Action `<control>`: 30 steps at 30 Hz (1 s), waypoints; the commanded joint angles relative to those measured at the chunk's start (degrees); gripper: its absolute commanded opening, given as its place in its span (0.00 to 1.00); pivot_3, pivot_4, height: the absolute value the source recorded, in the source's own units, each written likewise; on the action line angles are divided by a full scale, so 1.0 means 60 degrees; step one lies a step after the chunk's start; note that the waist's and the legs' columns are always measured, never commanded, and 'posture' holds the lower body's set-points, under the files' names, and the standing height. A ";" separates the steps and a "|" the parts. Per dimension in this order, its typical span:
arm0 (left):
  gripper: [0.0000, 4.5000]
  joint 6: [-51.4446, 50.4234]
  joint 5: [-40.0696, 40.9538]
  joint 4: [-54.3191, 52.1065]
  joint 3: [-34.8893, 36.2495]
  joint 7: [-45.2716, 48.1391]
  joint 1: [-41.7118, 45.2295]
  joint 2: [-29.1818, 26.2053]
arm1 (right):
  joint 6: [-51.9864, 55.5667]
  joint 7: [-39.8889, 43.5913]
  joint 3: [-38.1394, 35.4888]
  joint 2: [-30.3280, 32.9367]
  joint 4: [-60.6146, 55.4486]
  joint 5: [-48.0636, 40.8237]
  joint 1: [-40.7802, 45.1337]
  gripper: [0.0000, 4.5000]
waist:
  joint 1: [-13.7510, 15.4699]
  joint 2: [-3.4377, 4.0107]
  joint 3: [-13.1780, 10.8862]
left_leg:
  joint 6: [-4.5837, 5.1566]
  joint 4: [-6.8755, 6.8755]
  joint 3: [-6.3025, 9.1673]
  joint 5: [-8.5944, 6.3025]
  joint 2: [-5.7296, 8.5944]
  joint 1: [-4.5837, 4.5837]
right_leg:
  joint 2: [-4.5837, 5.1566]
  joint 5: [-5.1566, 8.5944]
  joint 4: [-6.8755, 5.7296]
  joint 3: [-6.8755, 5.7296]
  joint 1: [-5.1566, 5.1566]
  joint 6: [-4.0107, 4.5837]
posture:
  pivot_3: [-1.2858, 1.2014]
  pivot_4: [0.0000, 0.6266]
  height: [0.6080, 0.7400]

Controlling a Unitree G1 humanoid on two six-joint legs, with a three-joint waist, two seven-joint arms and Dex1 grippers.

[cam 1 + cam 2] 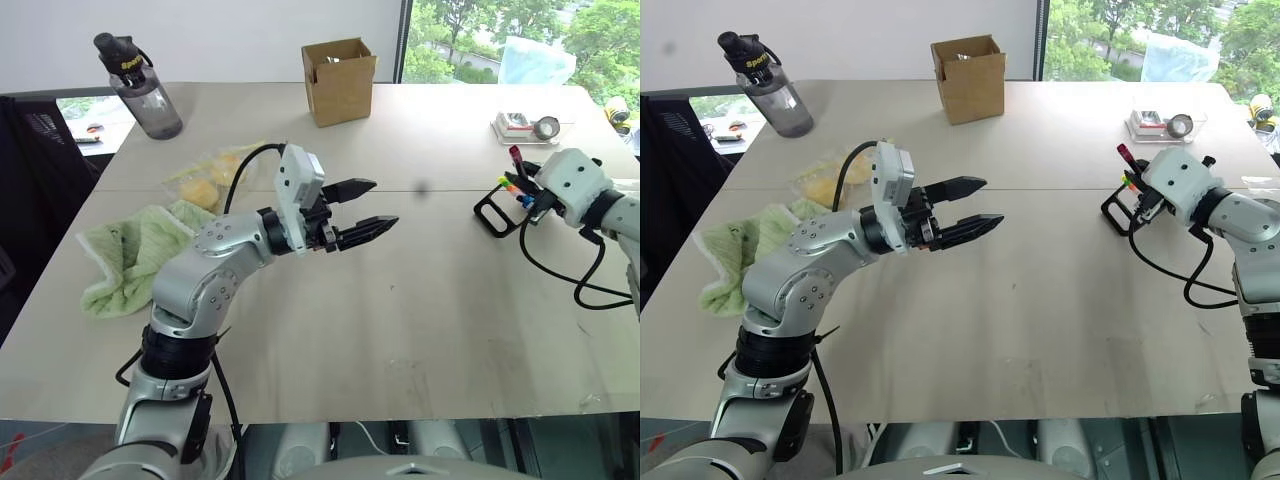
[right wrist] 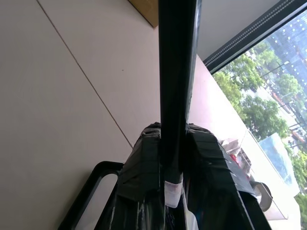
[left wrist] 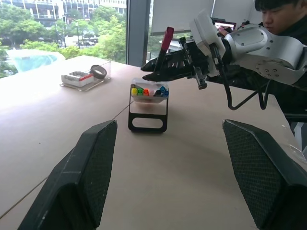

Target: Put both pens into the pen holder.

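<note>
— Where's your right gripper point(image 3: 152, 75)?
— At three o'clock, clamped on a red-ended pen point(image 3: 163, 48) standing upright just above the pen holder point(image 1: 506, 205).
— And your left gripper point(image 1: 368, 208)?
— Over the table point(image 1: 420, 320) centre, fingers apart, holding nothing.

beige table point(image 1: 330, 300), pen holder point(image 1: 503, 208), box point(image 1: 339, 82), bottle point(image 1: 143, 88), towel point(image 1: 128, 255)

Bright, even daylight from the window point(image 1: 520, 40) at 1 o'clock in the head views. Soft, faint shadows on the table point(image 1: 400, 330). Greenery outside slightly washed out. Left wrist fingers point(image 3: 81, 182) blurred close up. Pen point(image 2: 175, 72) out of focus, a dark bar against hazy glare.
</note>
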State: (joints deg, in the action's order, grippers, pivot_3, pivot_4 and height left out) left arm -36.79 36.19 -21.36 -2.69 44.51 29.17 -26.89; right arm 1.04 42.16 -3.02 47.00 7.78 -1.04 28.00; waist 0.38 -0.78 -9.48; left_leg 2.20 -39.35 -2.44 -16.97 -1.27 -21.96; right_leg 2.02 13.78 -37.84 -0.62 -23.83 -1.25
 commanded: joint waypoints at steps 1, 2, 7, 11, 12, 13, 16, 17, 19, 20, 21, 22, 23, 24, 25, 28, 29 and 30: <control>0.80 0.0227 0.0155 -0.0465 0.0162 0.0067 -0.0007 -0.0011 | -0.0131 0.0023 -0.0084 0.0171 0.0082 0.0143 0.0345 0.02 | 0.0009 0.0000 0.0000 | 0.0000 0.0000 -0.0001 0.0000 0.0000 0.0000 | 0.0000 0.0000 0.0000 0.0000 0.0000 0.0000 | 0.52 0.24 0.97; 0.80 0.0226 0.0175 -0.0496 0.0163 0.0074 -0.0030 -0.0003 | -0.0139 0.0047 -0.0039 0.0190 0.0144 0.0203 0.0377 0.02 | 0.0010 0.0000 0.0000 | 0.0000 0.0000 -0.0002 0.0000 0.0000 0.0000 | -0.0001 0.0000 0.0000 0.0000 0.0000 0.0000 | 0.52 0.24 0.97; 0.80 0.0204 0.0221 -0.0597 0.0165 0.0073 -0.0096 0.0015 | -0.0367 -0.0126 0.0121 0.0220 0.0686 0.0653 0.0665 0.02 | 0.0004 0.0000 0.0000 | 0.0000 -0.0001 -0.0005 0.0000 0.0001 0.0001 | -0.0002 0.0000 0.0000 0.0002 0.0000 0.0000 | 0.52 0.24 0.97; 0.80 0.0216 0.0220 -0.0600 0.0169 0.0086 -0.0110 0.0019 | -0.0477 -0.0226 0.0186 0.0191 0.1046 0.0860 0.0891 0.02 | 0.0011 0.0000 0.0000 | 0.0000 -0.0001 -0.0005 0.0000 0.0001 0.0001 | -0.0003 0.0000 0.0000 0.0002 0.0000 0.0000 | 0.52 0.24 0.97; 0.81 0.0221 0.0215 -0.0592 0.0167 0.0090 -0.0103 0.0020 | -0.0422 -0.0171 0.0212 0.0200 0.1080 0.0872 0.0913 0.13 | 0.0014 0.0000 0.0000 | 0.0000 -0.0001 -0.0005 0.0000 0.0001 0.0000 | -0.0002 0.0000 0.0000 0.0002 0.0000 0.0000 | 0.52 0.24 0.97; 0.81 0.0225 0.0216 -0.0597 0.0173 0.0095 -0.0112 0.0015 | -0.0388 -0.0139 0.0222 0.0202 0.1083 0.0887 0.0909 0.25 | 0.0015 0.0000 0.0000 | 0.0000 -0.0001 -0.0005 0.0000 0.0001 0.0000 | -0.0002 0.0000 0.0000 0.0002 0.0000 0.0000 | 0.52 0.24 0.97; 0.81 0.0221 0.0226 -0.0590 0.0182 0.0112 -0.0124 0.0006 | -0.0327 -0.0244 0.0199 0.0212 0.1148 0.1016 0.0893 0.55 | 0.0016 0.0000 0.0000 | 0.0000 -0.0001 -0.0004 0.0000 0.0001 0.0000 | 0.0000 0.0000 0.0001 0.0002 0.0000 0.0000 | 0.52 0.24 0.97; 0.81 0.0220 0.0230 -0.0587 0.0186 0.0119 -0.0127 0.0002 | -0.0313 -0.0270 0.0190 0.0207 0.1155 0.1042 0.0891 0.68 | 0.0016 0.0000 0.0000 | 0.0000 -0.0001 -0.0005 0.0000 0.0001 0.0000 | 0.0000 0.0000 0.0001 0.0002 0.0000 0.0000 | 0.52 0.24 0.97; 0.81 0.0225 0.0208 -0.0563 0.0171 0.0124 -0.0106 0.0001 | -0.0304 -0.0322 0.0156 0.0175 0.1140 0.1058 0.0875 0.86 | 0.0015 0.0000 0.0000 | 0.0000 -0.0001 -0.0006 0.0000 0.0001 0.0001 | 0.0000 0.0000 0.0000 0.0003 0.0000 0.0000 | 0.52 0.24 0.97; 0.81 0.0227 0.0199 -0.0553 0.0165 0.0126 -0.0096 0.0000 | -0.0314 -0.0347 0.0144 0.0161 0.1133 0.1063 0.0869 0.99 | 0.0014 0.0000 0.0000 | 0.0000 -0.0001 -0.0007 0.0000 0.0001 0.0001 | 0.0000 0.0000 -0.0001 0.0003 0.0000 0.0000 | 0.52 0.24 0.97; 0.81 0.0228 0.0184 -0.0532 0.0153 0.0122 -0.0064 0.0007 | -0.0300 -0.0385 0.0122 0.0146 0.1122 0.1060 0.0858 1.00 | 0.0013 0.0000 0.0000 | 0.0000 -0.0001 -0.0006 0.0000 0.0001 0.0002 | 0.0000 0.0000 -0.0001 0.0003 0.0000 0.0000 | 0.52 0.24 0.97; 0.81 0.0230 0.0174 -0.0515 0.0145 0.0122 -0.0040 0.0013 | -0.0280 -0.0422 0.0102 0.0131 0.1113 0.1054 0.0848 1.00 | 0.0013 0.0000 0.0000 | 0.0000 -0.0001 -0.0006 0.0000 0.0001 0.0002 | 0.0000 0.0000 -0.0001 0.0003 0.0000 0.0000 | 0.52 0.24 0.97; 0.81 0.0231 0.0168 -0.0505 0.0140 0.0121 -0.0025 0.0016 | -0.0262 -0.0446 0.0092 0.0124 0.1107 0.1046 0.0842 1.00 | 0.0013 0.0000 0.0000 | 0.0000 -0.0001 -0.0006 0.0000 0.0001 0.0002 | 0.0000 0.0000 -0.0001 0.0003 0.0000 0.0000 | 0.52 0.24 0.97; 0.81 0.0233 0.0158 -0.0491 0.0129 0.0118 -0.0002 0.0025 | -0.0265 -0.0470 0.0074 0.0117 0.1106 0.1028 0.0839 1.00 | 0.0013 0.0000 0.0000 | 0.0000 -0.0001 -0.0006 0.0000 0.0001 0.0002 | 0.0000 0.0000 -0.0001 0.0004 0.0000 0.0000 | 0.52 0.24 0.97; 0.81 0.0234 0.0149 -0.0483 0.0115 0.0116 0.0015 0.0031 | -0.0287 -0.0498 0.0052 0.0114 0.1103 0.1010 0.0830 1.00 | 0.0013 0.0000 0.0000 | 0.0000 -0.0001 -0.0006 0.0000 0.0001 0.0001 | 0.0000 0.0000 -0.0001 0.0003 0.0000 0.0000 | 0.52 0.24 0.97; 0.81 0.0222 0.0134 -0.0474 0.0089 0.0112 0.0047 0.0040 | -0.0358 -0.0538 -0.0054 0.0072 0.1049 0.0835 0.0792 1.00 | 0.0014 0.0000 0.0000 | 0.0000 -0.0001 -0.0007 0.0000 0.0001 0.0001 | 0.0000 0.0000 -0.0001 0.0004 0.0000 0.0000 | 0.52 0.24 0.97; 0.81 0.0218 0.0133 -0.0476 0.0087 0.0112 0.0050 0.0039 | -0.0400 -0.0543 -0.0113 0.0033 0.1014 0.0725 0.0782 1.00 | 0.0013 0.0000 0.0000 | 0.0000 -0.0001 -0.0007 0.0000 0.0001 0.0001 | -0.0001 0.0000 -0.0001 0.0004 0.0000 0.0000 | 0.52 0.24 0.97; 0.81 0.0216 0.0134 -0.0478 0.0091 0.0116 0.0047 0.0034 | -0.0424 -0.0551 -0.0147 0.0006 0.0984 0.0651 0.0774 1.00 | 0.0012 0.0000 0.0000 | 0.0000 -0.0001 -0.0007 0.0000 0.0001 0.0002 | 0.0000 0.0000 -0.0001 0.0003 0.0000 0.0000 | 0.52 0.24 0.97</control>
State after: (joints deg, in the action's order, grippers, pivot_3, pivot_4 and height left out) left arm -36.64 36.25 -22.10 -2.70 44.85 28.44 -26.71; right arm -0.46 39.53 -1.16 46.80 15.30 4.21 32.26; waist 0.45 -0.78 -9.48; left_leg 2.20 -39.35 -2.49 -16.97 -1.27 -21.95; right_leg 2.02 13.78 -37.84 -0.60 -23.83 -1.26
